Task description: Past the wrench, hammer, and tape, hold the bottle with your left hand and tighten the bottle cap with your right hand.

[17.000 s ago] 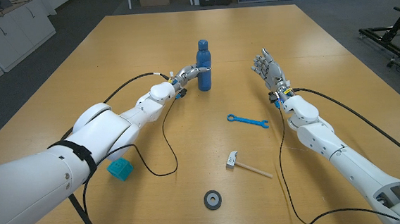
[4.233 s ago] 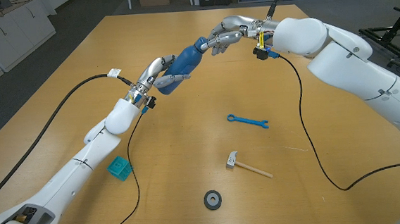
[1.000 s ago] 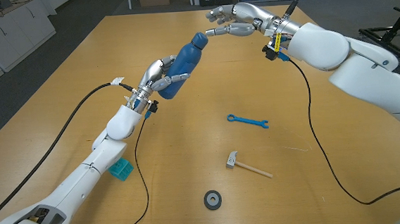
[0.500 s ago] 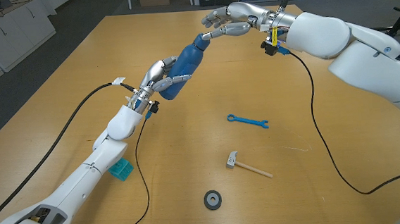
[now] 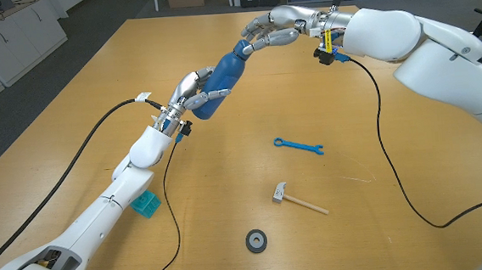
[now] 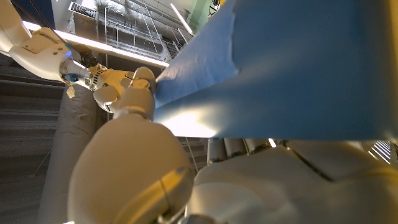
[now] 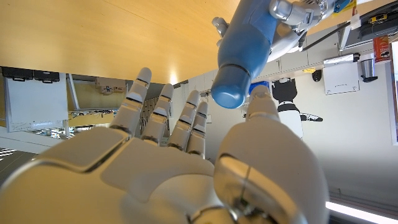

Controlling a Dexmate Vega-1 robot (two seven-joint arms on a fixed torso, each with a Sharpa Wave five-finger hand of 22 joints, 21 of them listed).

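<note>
Left robot hand [image 5: 194, 89] clamps tilted bottle [image 5: 218, 79]; right robot hand [image 5: 269, 27], fingers apart, at cap [image 5: 243, 48]. Next: close, twist.

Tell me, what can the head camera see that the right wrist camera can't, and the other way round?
The head view alone shows the wrench, hammer, tape roll and a teal block on the table. The right wrist view alone shows the cap's round end face. Both show the blue bottle, held by the left hand, and the right hand at the cap.
</note>
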